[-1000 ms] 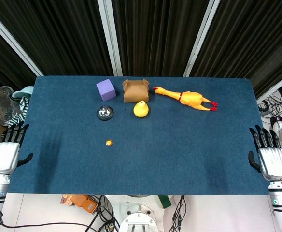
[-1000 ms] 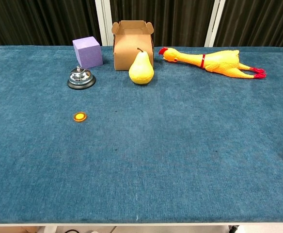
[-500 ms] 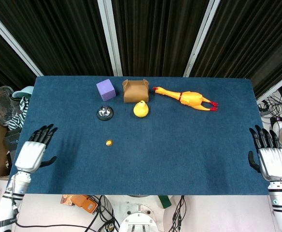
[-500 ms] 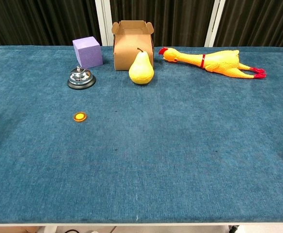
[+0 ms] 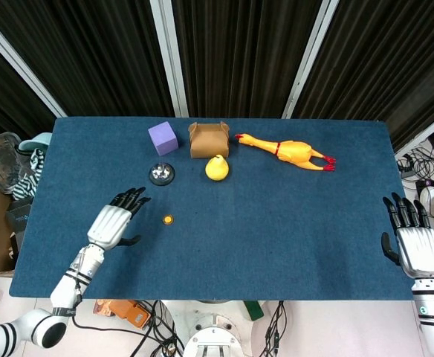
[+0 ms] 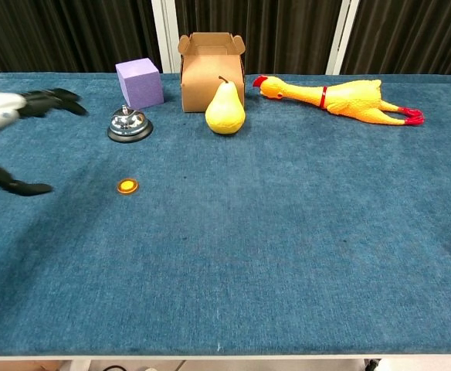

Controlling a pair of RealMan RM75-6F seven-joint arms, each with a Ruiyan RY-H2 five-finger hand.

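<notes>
Left arm: reaches in from the lower left corner, white forearm angled up and to the right.
Left hand [image 5: 113, 221]: white back, black fingers spread and extended, thumb out to the side, holding nothing.
Right hand [image 5: 413, 240]: at the right edge, back up, black fingers straight and apart, pointing away, empty.

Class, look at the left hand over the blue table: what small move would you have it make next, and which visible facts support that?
Probably ease the left hand a little further toward the small orange disc, one of the two things nearest to it. The hand is open, holds nothing and is apart from the disc; the bell lies nearer to the fingertips. The right hand waits open at the table's edge.
</notes>
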